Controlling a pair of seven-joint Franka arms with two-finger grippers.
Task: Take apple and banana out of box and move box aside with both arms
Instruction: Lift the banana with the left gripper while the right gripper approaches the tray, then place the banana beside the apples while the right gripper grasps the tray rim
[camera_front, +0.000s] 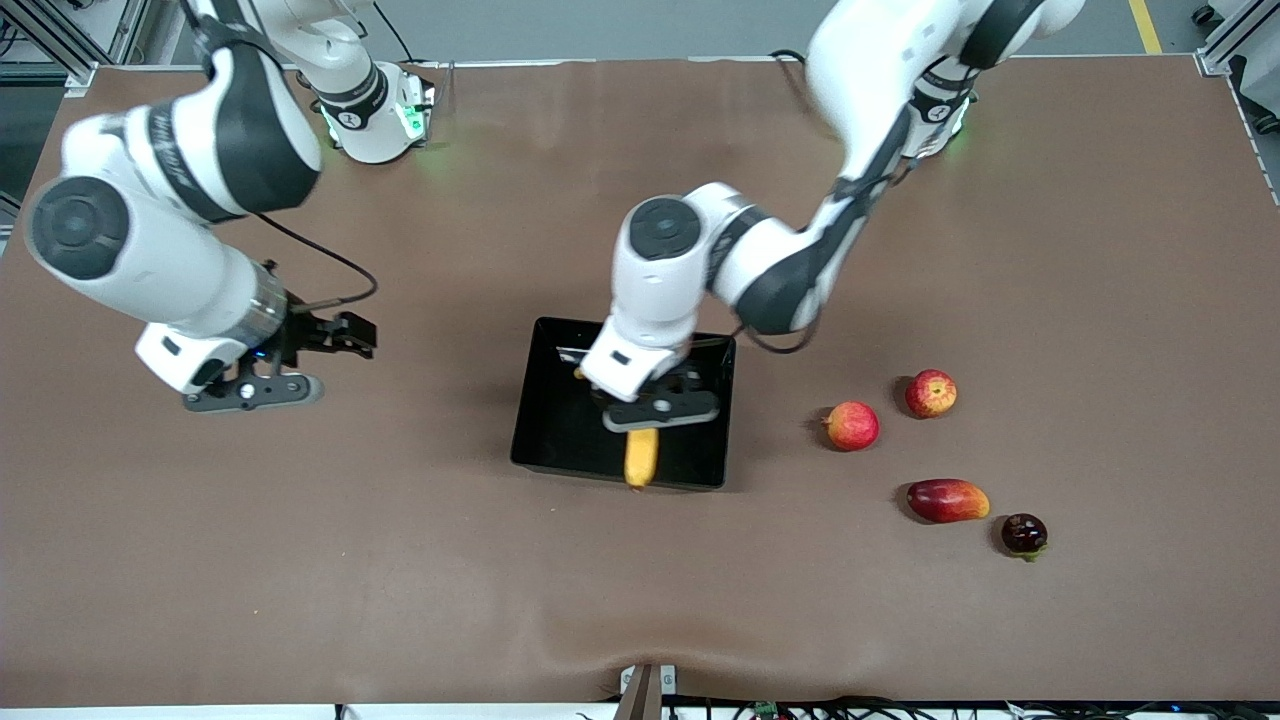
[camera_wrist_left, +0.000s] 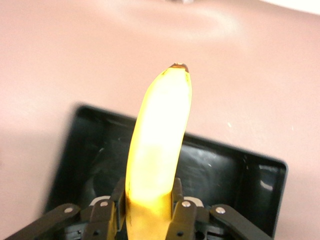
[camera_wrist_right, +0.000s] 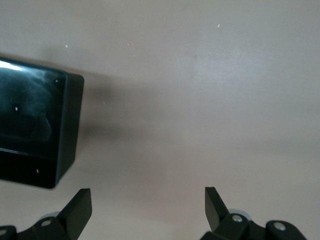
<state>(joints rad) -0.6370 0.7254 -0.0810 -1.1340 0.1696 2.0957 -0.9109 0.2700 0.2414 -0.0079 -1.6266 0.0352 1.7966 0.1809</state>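
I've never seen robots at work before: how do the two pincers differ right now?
The left pincer is shut on the banana, while the right pincer is open and holds nothing. The left pincer hangs over the black tray; the right pincer hangs over bare table toward the right arm's end. Both have two dark fingers.

Both Franka arms have glossy white shells with black bands at the joints and round dark grey caps over the joint axes. A green light glows at each base, beside a round black mark on the white collar. A thin black cable loops from the right arm's wrist to the right gripper (camera_front: 290, 365); another hangs below the left arm's forearm. The left gripper (camera_front: 655, 405) has a white housing, and both carry black linkage fingers (camera_wrist_left: 182, 220) with silver screws.
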